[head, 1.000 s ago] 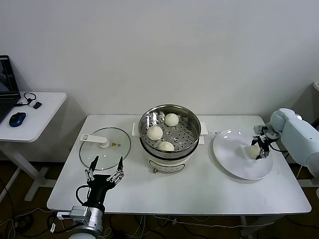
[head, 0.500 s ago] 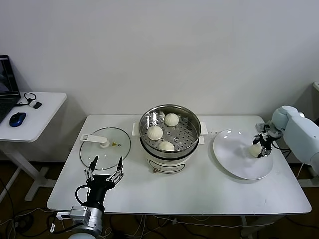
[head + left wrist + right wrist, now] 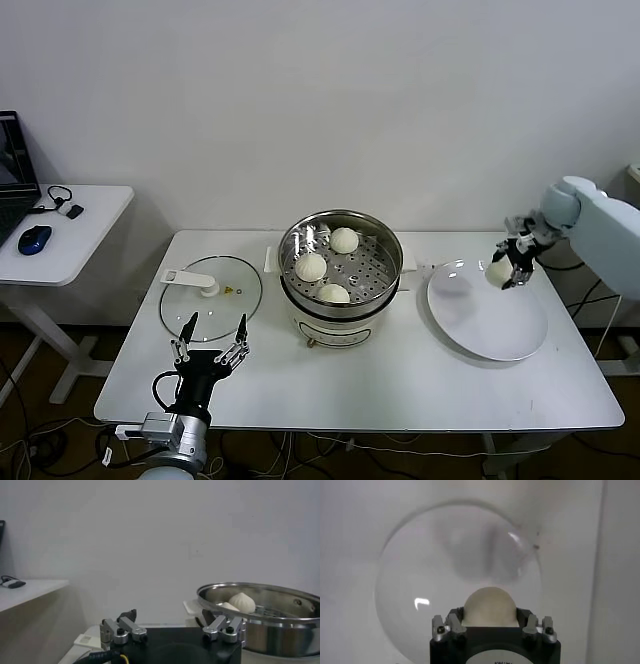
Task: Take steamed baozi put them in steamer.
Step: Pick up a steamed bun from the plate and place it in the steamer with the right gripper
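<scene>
White dough yields easily, so with your right gripper (image 3: 510, 268) clamped on the last baozi (image 3: 498, 271) above the plate (image 3: 487, 330), carry it gently to the steamer (image 3: 341, 262)'s free spot; the left gripper (image 3: 209, 348) waits open.

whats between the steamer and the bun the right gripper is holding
In the head view, only the white plate's near rim and a strip of bare table separate the steamer from the baozi in the right gripper.

White right arm (image 3: 600, 225); black pincer (image 3: 208, 356), silver-screwed fingers (image 3: 122, 632).
</scene>
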Robot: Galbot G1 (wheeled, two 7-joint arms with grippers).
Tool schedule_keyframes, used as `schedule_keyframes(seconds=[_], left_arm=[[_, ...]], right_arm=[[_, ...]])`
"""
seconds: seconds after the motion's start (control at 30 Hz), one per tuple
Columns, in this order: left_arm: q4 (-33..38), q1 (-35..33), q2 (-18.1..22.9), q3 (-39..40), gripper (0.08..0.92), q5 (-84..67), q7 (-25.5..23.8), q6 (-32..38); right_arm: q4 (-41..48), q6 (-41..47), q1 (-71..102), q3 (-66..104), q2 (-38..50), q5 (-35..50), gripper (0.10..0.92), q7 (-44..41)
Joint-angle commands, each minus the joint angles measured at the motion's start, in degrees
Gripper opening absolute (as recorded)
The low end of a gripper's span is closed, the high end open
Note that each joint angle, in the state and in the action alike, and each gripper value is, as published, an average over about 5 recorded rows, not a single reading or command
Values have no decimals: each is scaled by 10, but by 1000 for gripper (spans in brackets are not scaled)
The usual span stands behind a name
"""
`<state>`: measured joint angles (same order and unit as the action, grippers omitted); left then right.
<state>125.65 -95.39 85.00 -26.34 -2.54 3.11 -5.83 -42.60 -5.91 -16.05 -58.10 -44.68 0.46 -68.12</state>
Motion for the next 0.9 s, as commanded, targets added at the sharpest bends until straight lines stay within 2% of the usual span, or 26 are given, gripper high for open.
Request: schedule_keyframes(seconds=[0.03, 0.17, 0.6, 0.9], left_arm=[[0, 1, 0, 2, 823, 2, 0, 0], [-1, 4, 1, 8, 823, 4, 1, -1], [-2, 12, 9, 20, 823, 9, 4, 1], [2, 13, 10, 21, 823, 13, 4, 5]], right_arm=[[-83, 47, -216, -227, -9, 223, 687, -9], [-110, 78, -267, -273, -28, 301, 687, -7], [-148, 116, -340, -374, -112, 426, 687, -1], [-153, 143, -316, -373, -174, 454, 687, 13]])
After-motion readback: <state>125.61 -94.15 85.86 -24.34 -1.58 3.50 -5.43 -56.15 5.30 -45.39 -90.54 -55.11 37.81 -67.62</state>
